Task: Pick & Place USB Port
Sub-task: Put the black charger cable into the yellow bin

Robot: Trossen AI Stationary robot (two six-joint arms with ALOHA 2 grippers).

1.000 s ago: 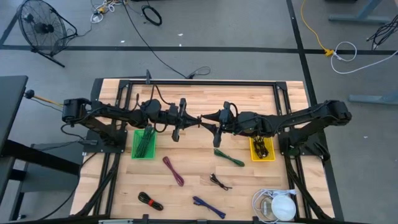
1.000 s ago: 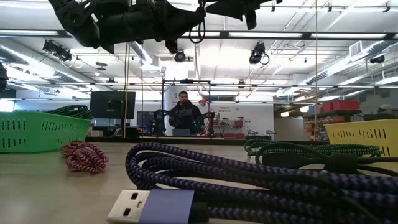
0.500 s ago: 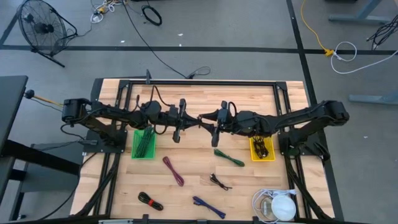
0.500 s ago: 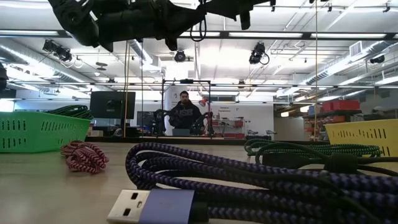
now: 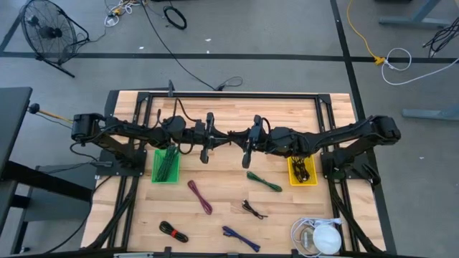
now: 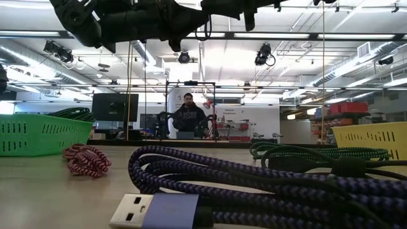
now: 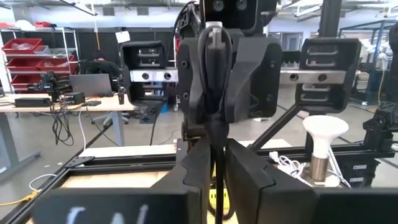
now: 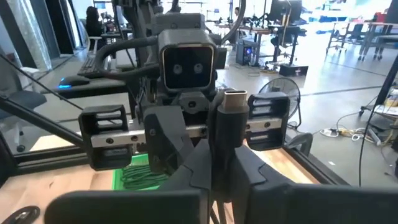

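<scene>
**Mia:** Why are the two arms nose to nose up there?

**Ben:** We think it is a hand-over. The left claw (image 5: 219, 136) and the right claw (image 5: 242, 137) meet high over the middle of the table (image 5: 287, 115). The black cable (image 5: 231, 135) hangs in the air between them. It is not lying on the wood.

**Mia:** Who has it?

**Ben:** The right claw (image 8: 229, 157) is clenched on the plug (image 8: 235, 118), one finger on each side. The cable (image 7: 214, 81) also runs down through the left claw (image 7: 214, 152). We cannot tell if that one squeezes it or has let go.

**Mia:** Why hold it by the plug?

**Ben:** We guess the plug is the hard bit, so it will not slip or bend. The soft loop can then dangle free.

**Mia:** Which way does the plug point?

**Ben:** Its long side seems to stand upright, across the right claw's fingers (image 8: 186, 155). The shiny metal end sticks up above the fingers, toward the ceiling. The wire end goes back down between the fingers.

**Mia:** And where do we take it?

**Ben:** Maybe the yellow bin (image 5: 302, 172) by the right arm. The green bin (image 5: 166, 165) sits by the left arm and has cables in it.
</scene>
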